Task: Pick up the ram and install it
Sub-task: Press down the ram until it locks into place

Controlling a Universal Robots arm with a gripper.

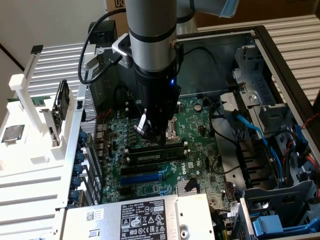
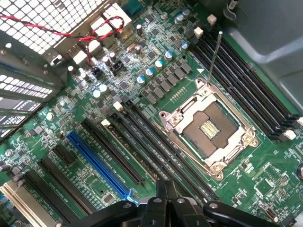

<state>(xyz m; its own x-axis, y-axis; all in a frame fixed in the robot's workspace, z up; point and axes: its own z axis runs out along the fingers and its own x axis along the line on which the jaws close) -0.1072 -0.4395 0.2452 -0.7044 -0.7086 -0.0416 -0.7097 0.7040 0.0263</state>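
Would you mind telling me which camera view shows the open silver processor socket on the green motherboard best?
The wrist view: the open silver processor socket lies unobstructed there, with its metal frame, gold contacts and lever all visible. In the exterior view the arm's gripper covers most of it, leaving just a part of the frame beside it.

We see a matt green motherboard (image 2: 265,161) with a socket frame (image 2: 208,127) of shiny bare metal, and slots (image 2: 156,151) of dull black plastic beside one glossy blue slot (image 2: 97,163). The arm (image 1: 152,30) is smooth brushed grey metal, the hand (image 2: 163,203) matt black. The case wall (image 1: 240,60) is dull grey sheet metal; the rack (image 1: 35,95) is white plastic.
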